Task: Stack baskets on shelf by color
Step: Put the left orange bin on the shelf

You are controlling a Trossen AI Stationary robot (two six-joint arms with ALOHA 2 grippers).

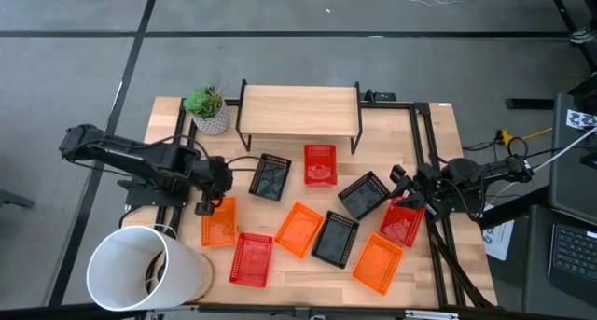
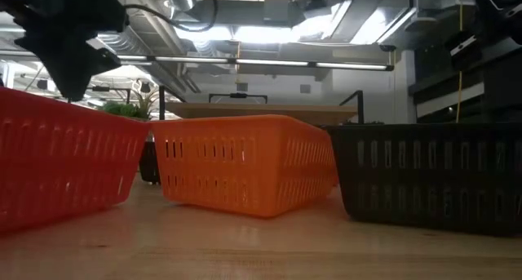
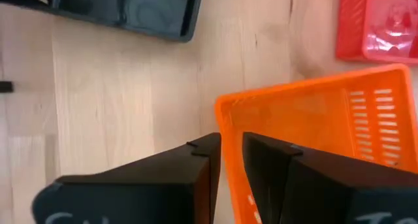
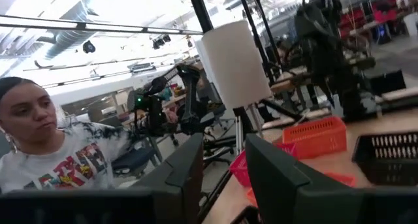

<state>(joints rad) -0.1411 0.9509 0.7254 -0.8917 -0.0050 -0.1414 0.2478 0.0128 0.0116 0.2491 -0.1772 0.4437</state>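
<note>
Left gripper (image 3: 225, 160) over orange basket (image 3: 326, 126) wall, person (image 4: 49, 152) behind table

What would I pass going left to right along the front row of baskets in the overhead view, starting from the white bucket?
White bucket → red basket → orange basket → black basket → orange basket at the right end.
</note>
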